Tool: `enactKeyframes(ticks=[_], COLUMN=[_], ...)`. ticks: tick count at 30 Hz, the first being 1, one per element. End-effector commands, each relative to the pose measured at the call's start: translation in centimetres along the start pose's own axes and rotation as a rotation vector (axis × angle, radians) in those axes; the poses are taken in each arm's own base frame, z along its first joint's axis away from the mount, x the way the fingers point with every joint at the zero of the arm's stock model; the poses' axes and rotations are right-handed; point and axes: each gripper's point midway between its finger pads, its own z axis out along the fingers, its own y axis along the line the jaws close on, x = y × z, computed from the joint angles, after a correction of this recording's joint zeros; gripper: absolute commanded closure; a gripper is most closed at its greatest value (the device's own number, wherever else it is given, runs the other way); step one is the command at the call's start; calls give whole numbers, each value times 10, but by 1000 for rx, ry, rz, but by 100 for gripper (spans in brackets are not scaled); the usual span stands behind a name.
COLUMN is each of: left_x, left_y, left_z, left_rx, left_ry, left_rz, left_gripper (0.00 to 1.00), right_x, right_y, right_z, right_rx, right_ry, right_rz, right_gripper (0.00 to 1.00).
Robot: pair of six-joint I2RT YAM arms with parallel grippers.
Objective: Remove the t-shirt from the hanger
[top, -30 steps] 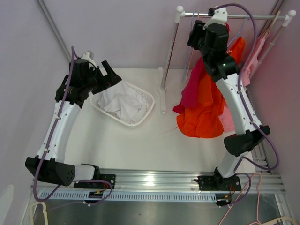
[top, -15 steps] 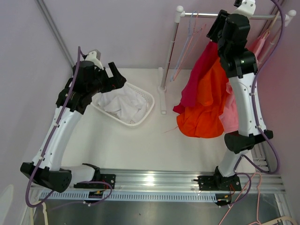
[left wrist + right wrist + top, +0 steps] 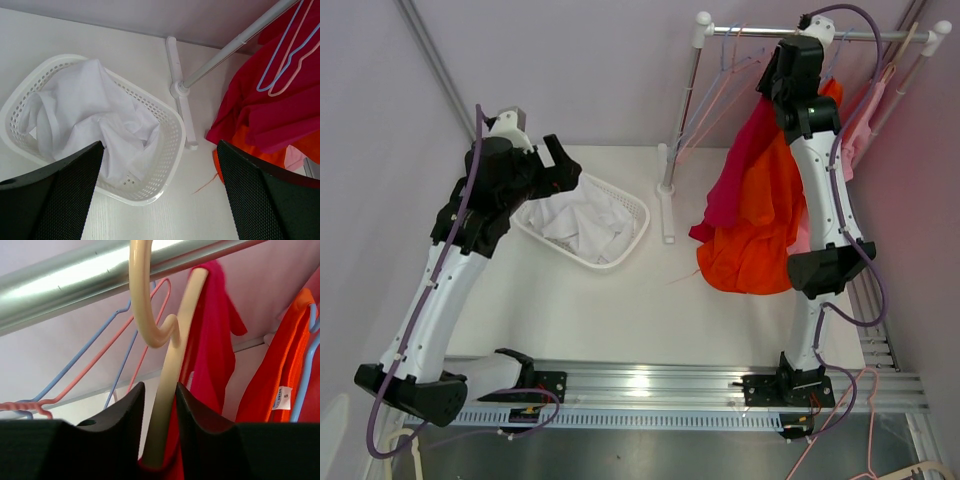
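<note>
A magenta t-shirt (image 3: 210,340) hangs on a cream hanger (image 3: 172,355) whose hook goes over the metal rail (image 3: 75,275). My right gripper (image 3: 159,390) is up at the rail (image 3: 740,32), closing on the hanger's neck just below the hook, a finger on each side. From above, the magenta t-shirt (image 3: 735,175) drapes down in front of an orange shirt (image 3: 760,230), and the right gripper (image 3: 788,50) is at their top. My left gripper (image 3: 560,165) hovers open over the basket's rim with nothing between its fingers (image 3: 55,200).
A white basket (image 3: 177,135) holds crumpled white cloth (image 3: 90,110). The rack's post and foot (image 3: 177,90) stand beside it. Empty blue and pink wire hangers (image 3: 285,65) hang on the rail's left part. A pink garment (image 3: 865,120) hangs at the far right.
The right arm settled lower at the rail, and its jaws closed in on the cream hanger's neck. The left arm shifted slightly and stayed open.
</note>
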Motion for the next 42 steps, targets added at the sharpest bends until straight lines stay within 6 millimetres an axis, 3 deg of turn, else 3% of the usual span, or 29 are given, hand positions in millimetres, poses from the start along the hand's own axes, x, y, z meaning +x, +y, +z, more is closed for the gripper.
enactKeyframes(ticks=[1,2,3,7,10,12,15,18,20,26,31,33,36,37,40,42], left_x=[-15,-15,-15,-17,-15,-16,-14,-13,-12,-10,-14,-15,-19,-22,-24,-25], left_y=[-6,-7,-7,-9,-11,-13,-15,-15,-16,-17,-20,-22,-30,-24,-45,-52], left_z=[-3,-3,-4,-4,-4,-4,-3,-2,-2,-1,-4,-5,-11,-10,-21,-25], left_rx=[19,22,24,31,39,48,53,55,60,66,75,81,72,8,27,39], left_ry=[-65,-67,-69,-78,-75,-76,-73,-67,-63,-58,-69,-73,-97,-118,-148,-166], left_rz=[30,31,34,38,43,44,44,48,50,52,56,62,108,146,217,235], left_gripper=[1,1,1,0,0,1,1,1,1,1,1,0,1,0,1,0], right_x=[-32,-31,-31,-37,-42,-43,-43,-44,-42,-41,-74,-95,-110,-120,-128,-119], right_y=[5,6,6,0,-2,-4,-4,-7,-10,-13,3,9,18,17,21,23], right_z=[-3,-2,-2,-4,-6,-5,-3,-1,1,3,-23,-42,-66,-83,-114,-120], right_rx=[-22,-27,-27,17,34,39,41,57,72,72,16,-27,-78,-91,-112,-119], right_ry=[-98,-97,-98,-137,-152,-158,-162,-169,-168,-154,-244,-287,-314,-332,-342,-309], right_rz=[33,30,31,-7,-13,-23,-33,-40,-42,-39,-50,-34,-24,-15,-11,-1], right_gripper=[66,69,79,68,71,64,63,76,98,100,100,100,100,100,100,100])
